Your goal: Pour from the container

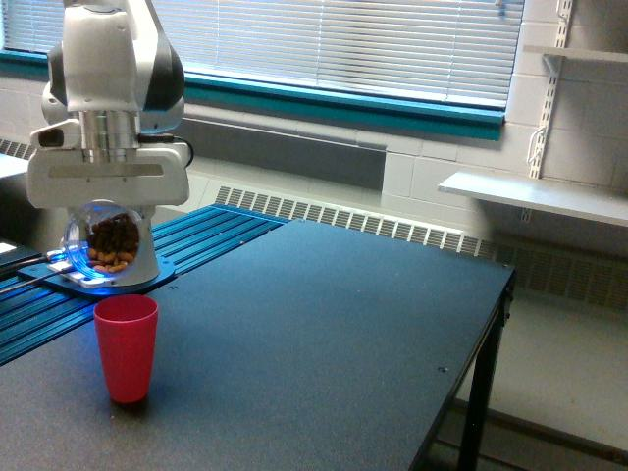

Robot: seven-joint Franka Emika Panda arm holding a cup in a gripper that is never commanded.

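Note:
My gripper (pixel 106 218) hangs from the white arm at the exterior view's left, shut on the container (pixel 106 240), a small clear plastic cup. The cup lies tipped on its side with its round face toward the camera, and brown nut-like pieces fill its lower half. It hovers a short way behind the red cup (pixel 126 348), which stands upright on the dark table (pixel 324 334), slightly to the right of the container. Nothing is visibly falling between them.
The arm's white base with a blue light (pixel 98 275) sits on a blue ribbed surface (pixel 196 240) behind the red cup. The table's right edge (pixel 491 314) drops to the floor. A radiator and blinds run along the back wall.

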